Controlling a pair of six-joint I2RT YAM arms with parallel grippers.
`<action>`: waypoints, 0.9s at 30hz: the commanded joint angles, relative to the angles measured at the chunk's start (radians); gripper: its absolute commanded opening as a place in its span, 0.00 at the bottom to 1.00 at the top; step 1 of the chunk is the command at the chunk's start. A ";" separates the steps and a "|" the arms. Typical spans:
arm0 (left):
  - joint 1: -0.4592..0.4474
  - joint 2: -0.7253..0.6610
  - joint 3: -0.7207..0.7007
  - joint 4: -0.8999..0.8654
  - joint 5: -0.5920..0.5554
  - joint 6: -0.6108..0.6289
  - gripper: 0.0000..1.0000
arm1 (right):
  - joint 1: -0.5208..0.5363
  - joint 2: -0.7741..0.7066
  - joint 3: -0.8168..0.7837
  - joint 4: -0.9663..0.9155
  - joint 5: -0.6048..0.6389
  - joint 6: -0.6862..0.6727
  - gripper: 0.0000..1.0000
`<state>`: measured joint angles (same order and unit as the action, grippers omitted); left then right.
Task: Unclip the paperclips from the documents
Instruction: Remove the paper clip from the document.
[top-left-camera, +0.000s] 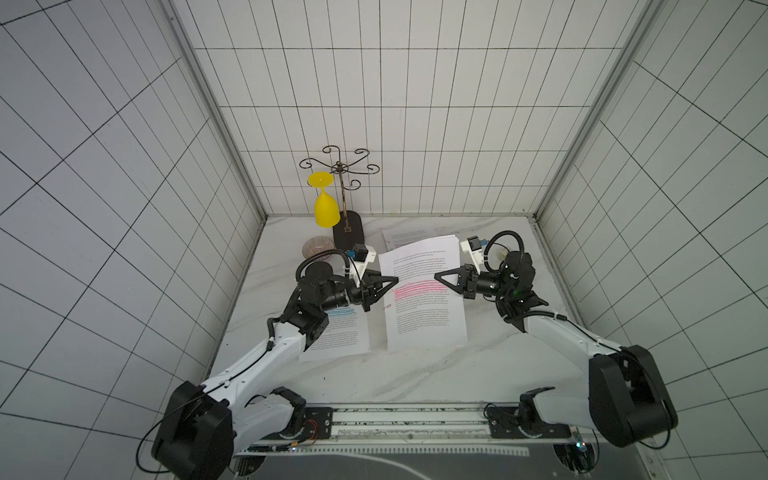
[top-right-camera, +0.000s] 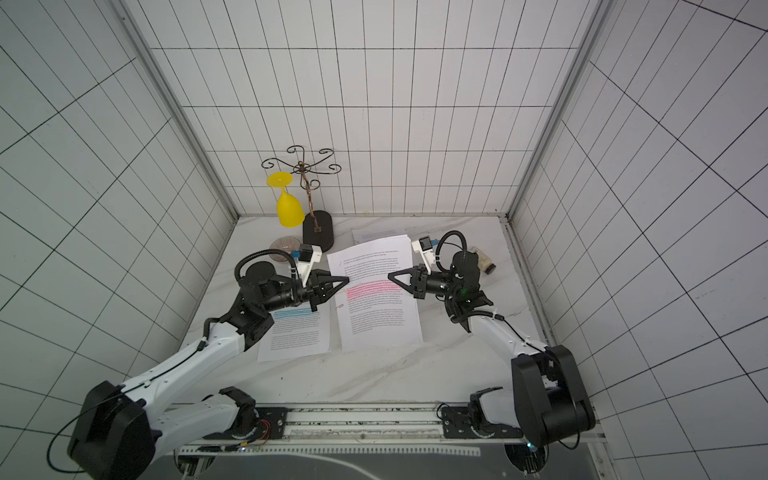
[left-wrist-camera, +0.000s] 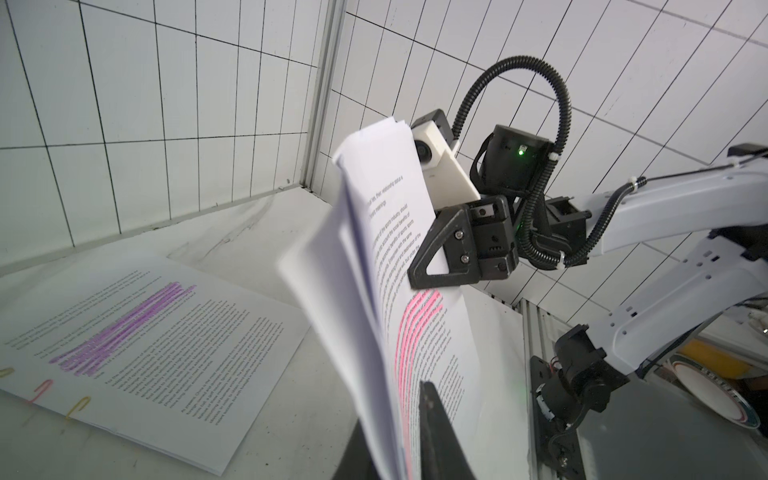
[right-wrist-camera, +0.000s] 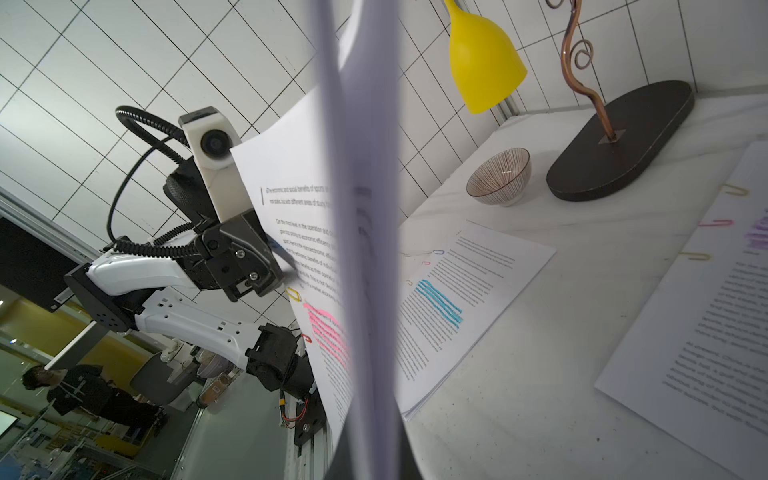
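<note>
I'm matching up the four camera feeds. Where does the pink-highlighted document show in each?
In a top view: pink-highlighted document mid-table, between left gripper and right gripper.
In a top view: same spot.
Left wrist: raised, nearly edge-on, clamped by the right gripper.
Right wrist: upright, its edge at the left gripper.
Shared landmark: its pink band.

Near table (top-left-camera: 415, 374) is open to me; raised paper stack (top-left-camera: 422, 291) blocks the middle, stand (top-left-camera: 348, 235) and bowl (top-left-camera: 313, 247) far left.
</note>
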<state>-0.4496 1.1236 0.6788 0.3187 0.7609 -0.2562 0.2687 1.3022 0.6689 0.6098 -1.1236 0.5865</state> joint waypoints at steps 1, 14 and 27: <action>0.010 0.017 0.009 0.008 -0.009 -0.007 0.09 | 0.003 -0.024 0.124 -0.152 0.011 -0.058 0.00; 0.053 -0.028 -0.048 -0.040 -0.025 -0.005 0.06 | -0.003 -0.049 0.103 -0.166 0.058 -0.062 0.00; 0.072 -0.028 -0.051 -0.050 0.012 -0.011 0.00 | -0.003 -0.051 0.093 -0.171 0.043 -0.057 0.00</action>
<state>-0.3859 1.1091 0.6369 0.2691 0.7616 -0.2653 0.2691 1.2648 0.6724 0.4480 -1.0821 0.5365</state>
